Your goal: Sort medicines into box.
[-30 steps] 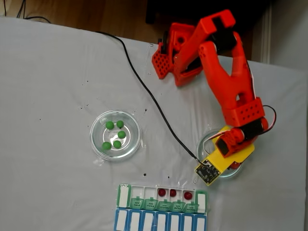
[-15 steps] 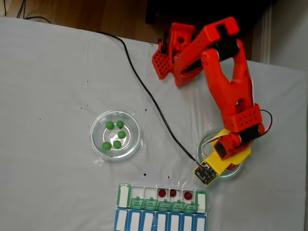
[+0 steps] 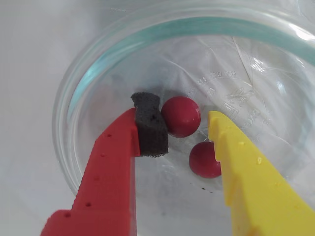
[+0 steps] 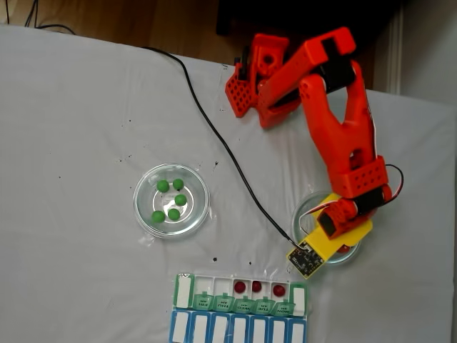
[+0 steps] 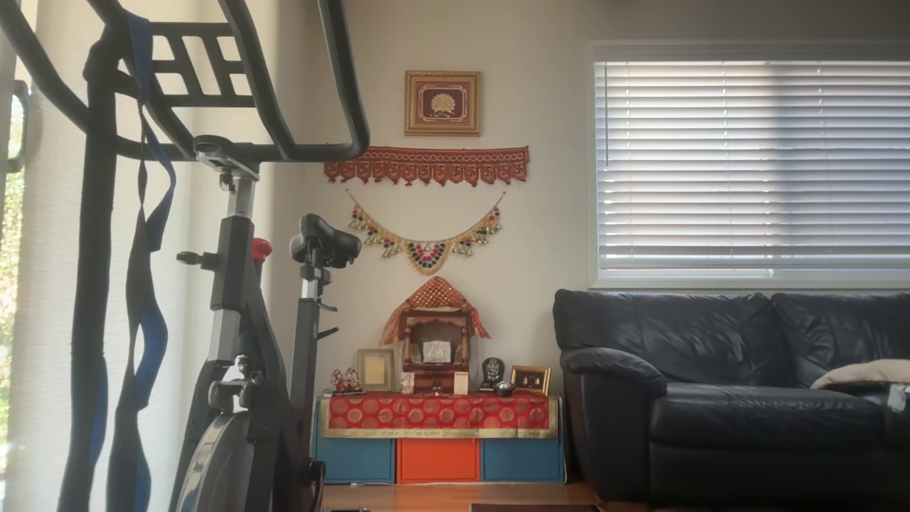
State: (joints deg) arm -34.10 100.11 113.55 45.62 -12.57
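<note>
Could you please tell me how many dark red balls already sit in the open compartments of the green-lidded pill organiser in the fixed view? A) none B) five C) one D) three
D: the fixed view shows three red balls side by side in the open compartments of the pill organiser, all toward its right end.

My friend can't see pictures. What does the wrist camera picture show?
An open gripper reaches into a round glass dish, its foam-padded red finger touching one dark red ball. A second red ball sits beside the yellow finger.
</note>
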